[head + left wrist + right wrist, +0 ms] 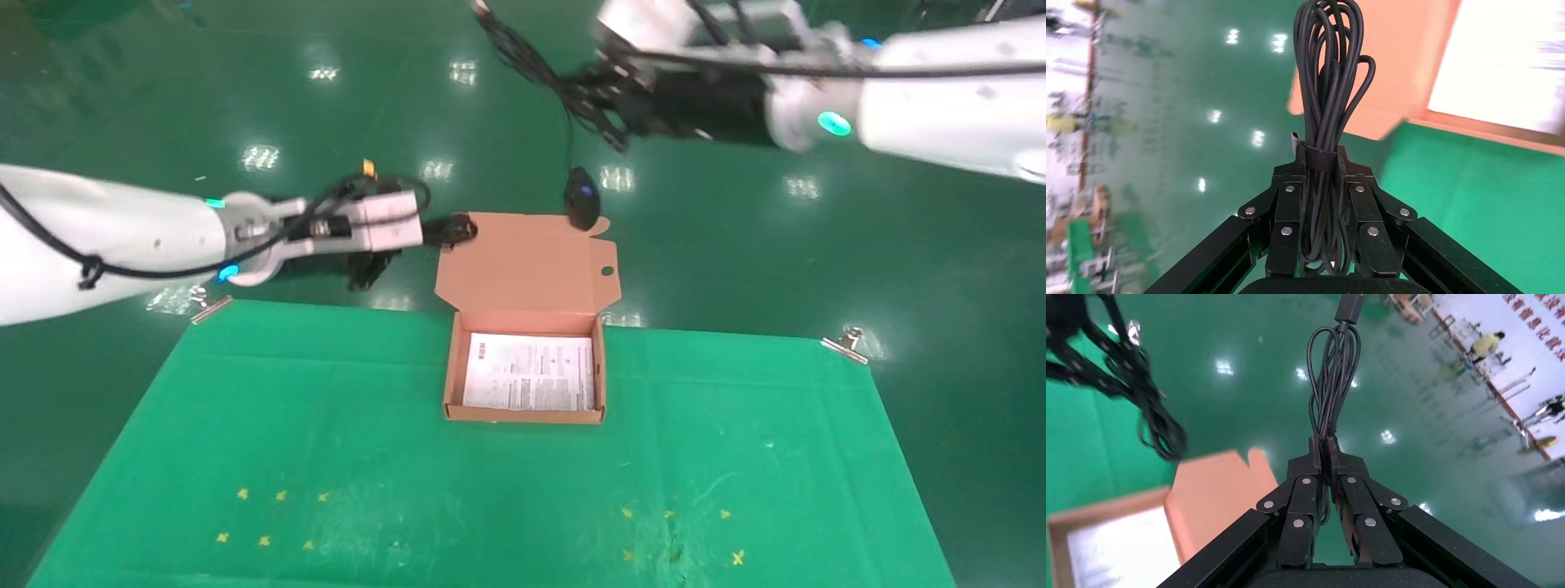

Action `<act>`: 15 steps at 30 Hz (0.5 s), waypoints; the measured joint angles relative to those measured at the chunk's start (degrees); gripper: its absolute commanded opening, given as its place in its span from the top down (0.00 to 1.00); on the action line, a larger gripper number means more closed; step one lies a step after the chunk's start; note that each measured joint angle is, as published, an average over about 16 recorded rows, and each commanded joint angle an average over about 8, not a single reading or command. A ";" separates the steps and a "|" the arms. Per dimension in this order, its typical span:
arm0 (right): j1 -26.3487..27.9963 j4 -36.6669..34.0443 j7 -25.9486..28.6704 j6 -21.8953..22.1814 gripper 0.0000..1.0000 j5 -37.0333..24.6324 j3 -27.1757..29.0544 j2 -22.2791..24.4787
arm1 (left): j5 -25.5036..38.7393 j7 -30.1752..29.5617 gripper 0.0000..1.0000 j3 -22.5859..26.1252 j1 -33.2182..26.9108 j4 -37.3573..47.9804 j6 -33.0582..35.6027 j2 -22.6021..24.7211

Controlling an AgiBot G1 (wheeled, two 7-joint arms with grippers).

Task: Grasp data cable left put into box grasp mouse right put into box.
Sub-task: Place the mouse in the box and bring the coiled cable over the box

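Observation:
The salmon-orange box (451, 376) stands open at the table's far edge, its lid (523, 265) leaning back and a white printed sheet inside. My left gripper (445, 231) is shut on the black data cable (458, 229) and holds it in the air at the lid's left edge. In the left wrist view the gripper (1319, 153) clamps the strapped data cable (1329, 79). My right gripper (603, 102) is shut on the mouse's thin cord (1330, 398). The mouse (582, 196) hangs from the cord just beyond the lid's far edge. The right gripper (1324, 444) shows the USB plug (1349, 309) sticking out past it.
The table is covered by a green cloth (327, 425) held by metal clips (846, 343) at its far corners, with yellow cross marks (270, 514) near the front. Shiny green floor lies beyond the far edge. The lid also shows in the right wrist view (1217, 490).

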 measured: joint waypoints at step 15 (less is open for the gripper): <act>3.17 -7.78 -5.81 2.21 1.00 1.27 -0.19 -7.09 | 7.17 -5.41 1.00 -0.29 -1.12 -0.69 -0.39 -0.38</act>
